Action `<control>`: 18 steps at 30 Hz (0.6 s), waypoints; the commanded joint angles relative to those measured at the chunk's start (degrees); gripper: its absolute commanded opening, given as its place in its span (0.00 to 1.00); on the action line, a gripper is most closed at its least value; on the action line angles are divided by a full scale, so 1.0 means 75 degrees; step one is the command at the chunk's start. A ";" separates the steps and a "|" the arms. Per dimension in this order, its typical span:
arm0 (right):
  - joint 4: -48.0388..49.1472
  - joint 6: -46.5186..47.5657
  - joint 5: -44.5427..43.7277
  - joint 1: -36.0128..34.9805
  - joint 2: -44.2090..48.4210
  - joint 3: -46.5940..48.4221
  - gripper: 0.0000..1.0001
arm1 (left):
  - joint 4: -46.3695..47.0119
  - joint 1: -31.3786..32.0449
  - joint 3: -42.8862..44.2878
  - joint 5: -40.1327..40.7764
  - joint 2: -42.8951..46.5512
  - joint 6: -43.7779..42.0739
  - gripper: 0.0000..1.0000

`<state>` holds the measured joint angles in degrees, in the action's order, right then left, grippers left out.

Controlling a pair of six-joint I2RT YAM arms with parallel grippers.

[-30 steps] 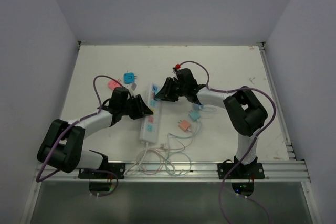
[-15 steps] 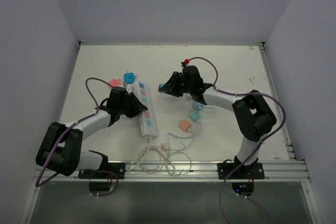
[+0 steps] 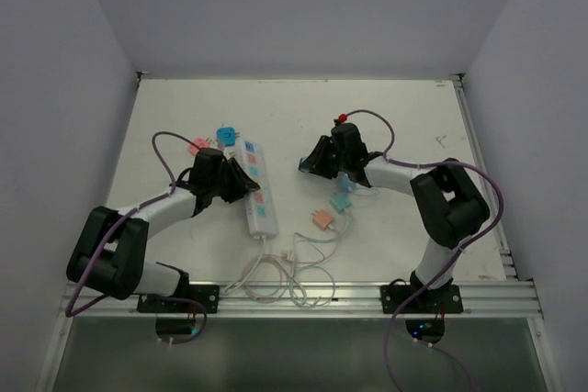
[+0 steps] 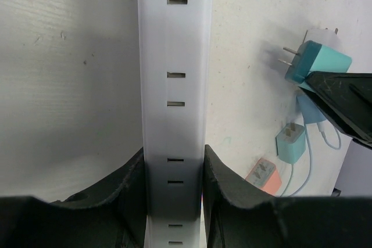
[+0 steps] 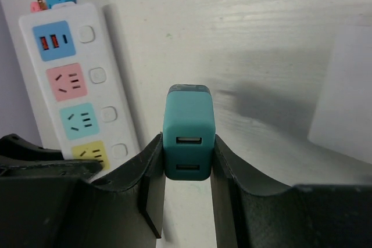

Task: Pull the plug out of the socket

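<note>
**Q:** Two pincers busy, why both?

**A:** I'd guess the left pincer (image 4: pixel 173 165) is clamped across the socket (image 4: pixel 174 56) to brace it on the worktop (image 4: pixel 70 56) so it won't drag along. And the right pincer (image 5: pixel 187 149) is squeezed on the teal plug (image 5: pixel 187 121), prongs bare, well apart from the socket. Looks unplugged already tbh.
</note>
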<state>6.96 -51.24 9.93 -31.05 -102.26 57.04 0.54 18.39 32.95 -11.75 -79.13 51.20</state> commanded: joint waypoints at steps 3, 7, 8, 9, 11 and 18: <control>0.0173 0.0328 0.0058 0.0319 0.0427 -0.0339 0.00 | -0.0470 -0.0015 0.0317 0.0184 -0.0534 -0.0580 0.00; 0.0080 0.0387 -0.0023 0.0483 0.0474 -0.0537 0.00 | -0.0400 -0.0015 0.0634 0.0020 -0.0885 -0.0709 0.00; 0.0056 0.0364 -0.0059 0.0507 0.0497 -0.0585 0.02 | -0.0342 -0.0026 0.0692 -0.0027 -0.0956 -0.0733 0.00; 0.0033 0.0329 -0.0152 0.0553 0.0509 -0.0643 0.05 | -0.0306 -0.0027 0.0809 -0.0132 -0.1119 -0.0791 0.00; -0.0002 0.0200 -0.0281 0.0706 0.0603 -0.0877 0.13 | -0.0201 -0.0027 0.1043 -0.0249 -0.1296 -0.0873 0.00; -0.0002 0.0129 -0.0341 0.1268 0.1001 -0.1358 0.35 | -0.0200 -0.0027 0.2180 -0.0835 -0.2525 -0.1248 0.00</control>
<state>6.85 -50.22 8.82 -23.03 -97.80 47.90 1.21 18.39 46.22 -17.85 -93.51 45.63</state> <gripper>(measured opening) 0.351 0.391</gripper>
